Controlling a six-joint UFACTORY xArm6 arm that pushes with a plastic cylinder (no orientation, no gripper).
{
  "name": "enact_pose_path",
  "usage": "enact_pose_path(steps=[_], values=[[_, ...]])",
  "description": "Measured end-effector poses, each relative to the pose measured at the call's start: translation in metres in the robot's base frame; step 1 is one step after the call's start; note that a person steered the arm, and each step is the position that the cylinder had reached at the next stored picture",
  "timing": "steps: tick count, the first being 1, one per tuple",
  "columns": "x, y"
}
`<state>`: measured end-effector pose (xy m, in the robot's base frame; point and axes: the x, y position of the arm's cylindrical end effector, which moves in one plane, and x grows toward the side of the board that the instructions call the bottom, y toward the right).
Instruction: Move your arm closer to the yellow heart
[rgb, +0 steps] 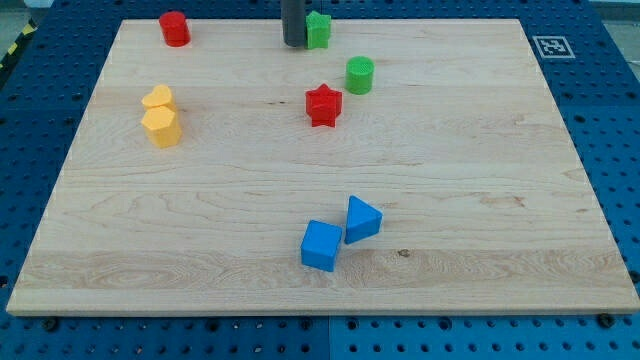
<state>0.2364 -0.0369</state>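
Observation:
The yellow heart (157, 97) lies at the view's left on the wooden board (480, 180), touching a yellow hexagon block (162, 127) just below it. My tip (293, 44) is at the view's top centre, right beside the left side of a green block (318, 29). The tip is far to the right of the yellow heart and a little above it in the view.
A red cylinder (175, 28) stands at the top left. A green cylinder (360, 75) and a red star (323, 104) sit below and right of the tip. A blue cube (321, 246) and a blue triangular block (362, 219) lie near the bottom centre.

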Motion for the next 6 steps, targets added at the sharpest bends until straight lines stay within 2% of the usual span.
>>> enact_pose_path(steps=[3,5,6], values=[[0.011,0.002],[0.067,-0.009],[0.070,-0.042]])
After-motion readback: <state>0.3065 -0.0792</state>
